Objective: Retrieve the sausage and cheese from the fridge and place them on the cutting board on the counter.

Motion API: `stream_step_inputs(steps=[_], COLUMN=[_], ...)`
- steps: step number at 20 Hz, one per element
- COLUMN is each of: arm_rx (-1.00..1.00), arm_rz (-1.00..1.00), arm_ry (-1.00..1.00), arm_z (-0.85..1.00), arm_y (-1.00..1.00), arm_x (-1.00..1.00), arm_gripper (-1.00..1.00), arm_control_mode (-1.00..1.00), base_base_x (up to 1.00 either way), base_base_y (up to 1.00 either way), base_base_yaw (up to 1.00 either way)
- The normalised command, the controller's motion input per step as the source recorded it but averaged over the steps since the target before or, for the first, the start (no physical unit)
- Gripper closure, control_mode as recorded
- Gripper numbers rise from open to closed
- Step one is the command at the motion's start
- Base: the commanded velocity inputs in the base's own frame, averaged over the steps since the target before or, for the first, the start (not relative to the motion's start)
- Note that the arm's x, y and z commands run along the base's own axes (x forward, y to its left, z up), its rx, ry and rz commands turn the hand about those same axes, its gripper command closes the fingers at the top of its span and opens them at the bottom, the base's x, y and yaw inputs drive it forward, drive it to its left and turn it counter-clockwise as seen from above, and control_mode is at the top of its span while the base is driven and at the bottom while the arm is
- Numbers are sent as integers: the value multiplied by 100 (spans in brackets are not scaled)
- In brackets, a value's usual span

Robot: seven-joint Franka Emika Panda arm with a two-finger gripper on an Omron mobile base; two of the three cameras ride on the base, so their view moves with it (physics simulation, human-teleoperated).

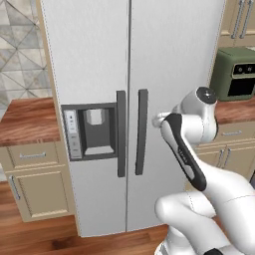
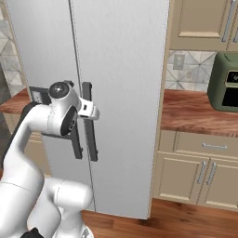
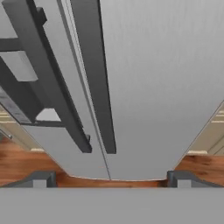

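Hand view is showing the gripper [image 3: 109, 179], fingers spread wide and gripping nothing, facing the closed fridge [image 1: 174, 55] near its right door handle [image 3: 94, 74]. Sausage and cheese are presumably waiting inside, so I am judging it should be centring that bar between the tips before closing and pulling

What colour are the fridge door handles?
Dark grey, nearly black, against the light-grey fridge doors; the handles show best in the left base view.
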Motion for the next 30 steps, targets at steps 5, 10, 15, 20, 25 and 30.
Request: stream_step_inputs(steps=[5,10,15,20,25,30], arm_rx=[1,0,0,1,3,1], arm_rz=[-7,-7,-3,-3,-1,0], arm_ry=[5,12,7,1,0,0], arm_z=[-23,-27,-20,-23,-25,-17], arm_y=[23,30,12,1,2,9], arm_x=[34,55,59,55,53,39], arm_gripper=[-100,-100,-100,-100,-100,-100], arm_control_mode=[-100,-100,-100,-100,-100,-100], base_base_x=[0,0,0,0,0,0], base_base_y=[0,0,0,0,0,0], base_base_yaw=[0,0,0,0,0,0])
